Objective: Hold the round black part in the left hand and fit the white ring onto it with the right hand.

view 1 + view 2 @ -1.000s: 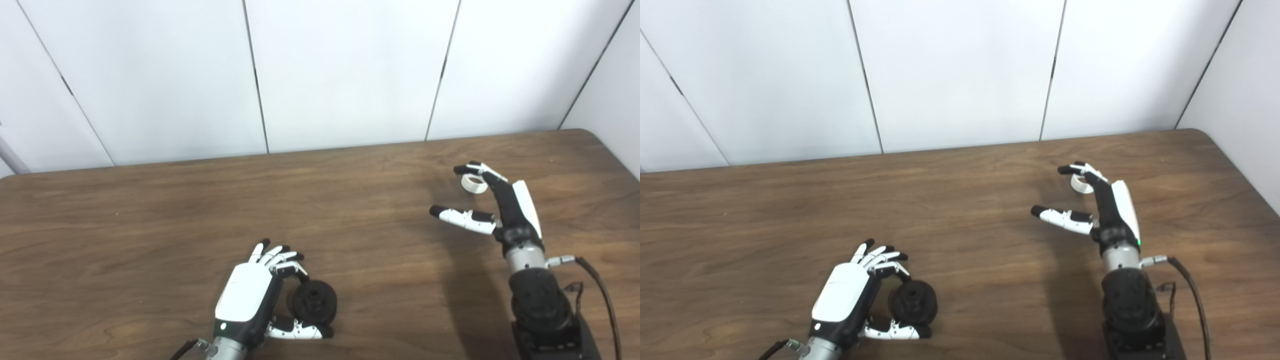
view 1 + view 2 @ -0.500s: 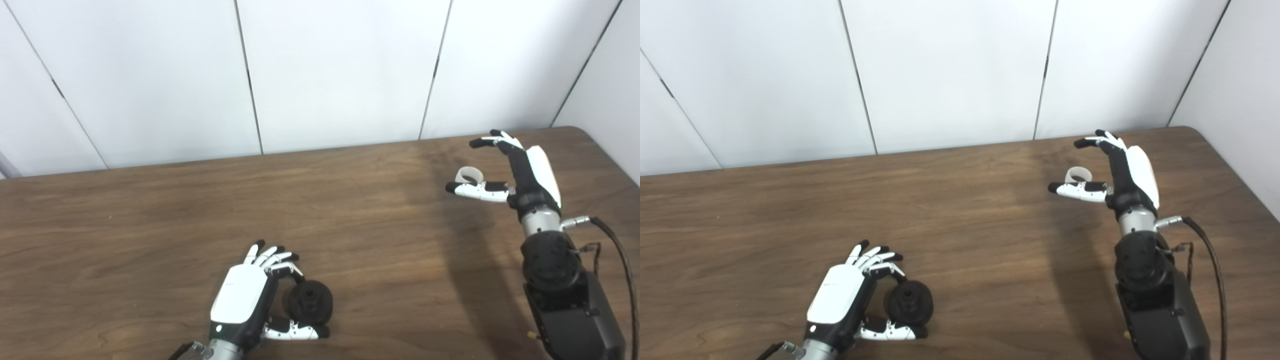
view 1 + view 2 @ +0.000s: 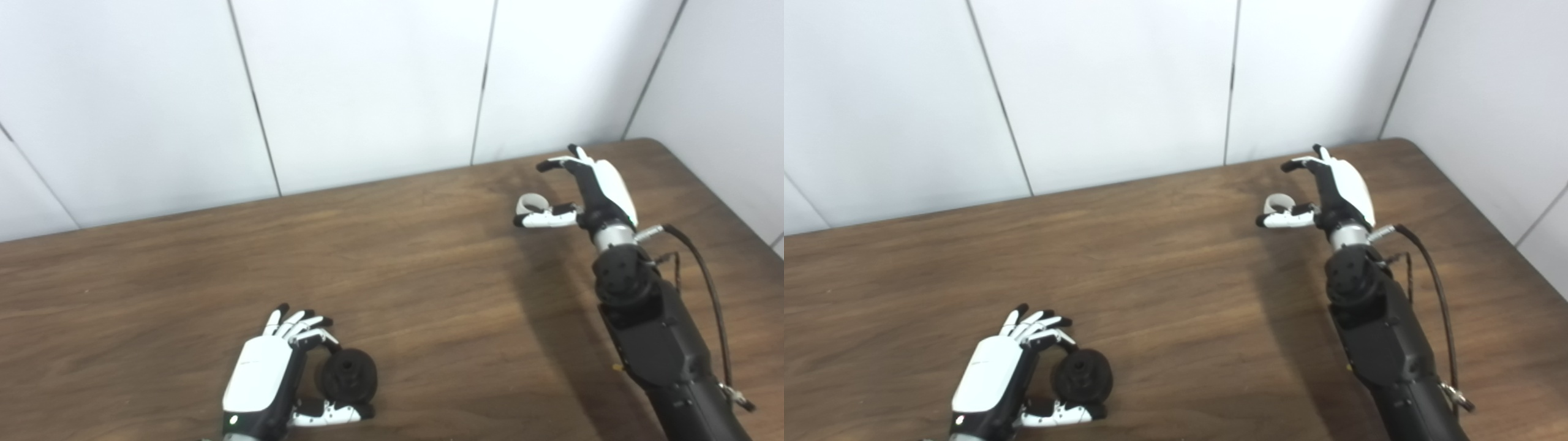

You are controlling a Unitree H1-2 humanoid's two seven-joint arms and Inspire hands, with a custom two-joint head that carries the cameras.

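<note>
The left hand (image 3: 269, 383) sits low on the wooden table (image 3: 392, 288), its fingers and thumb curled around the round black part (image 3: 349, 380), which lies just to its right against the palm side. Well apart, toward the far right corner, the right hand (image 3: 582, 193) is raised with fingers and thumb spread and nothing in its grasp. The white ring (image 3: 531, 202) lies on the table just beyond the thumb, between thumb and fingers.
</note>
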